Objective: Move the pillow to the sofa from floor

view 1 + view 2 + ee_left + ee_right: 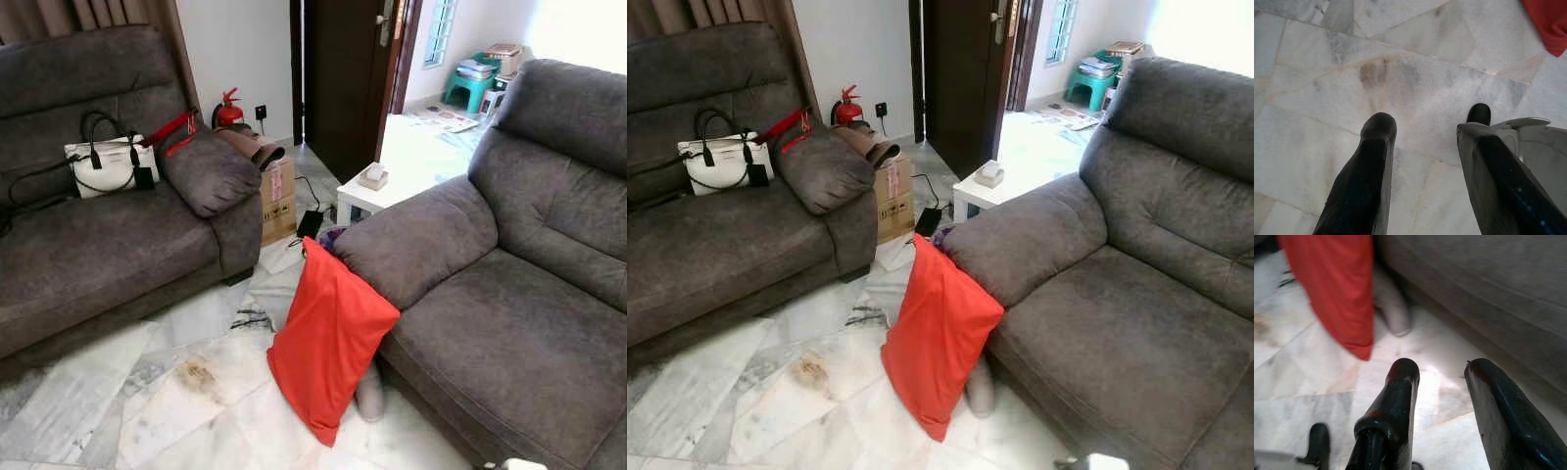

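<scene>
Pillow: your red pillow [329, 343] stands on its corner on the marble floor [147, 392], leaning against the front of the grey sofa [509, 294] on your right, just below its armrest.
Left pincer: your left pincer [1425, 137] hangs over bare floor, fingers spread apart, holding nothing.
Right pincer: your right pincer [1442, 382] is low near the sofa base, fingers apart, empty, with the pillow's bottom corner just ahead.
Other sofa: on your left, a second sofa [88, 245] carries a white handbag [108, 164].
</scene>
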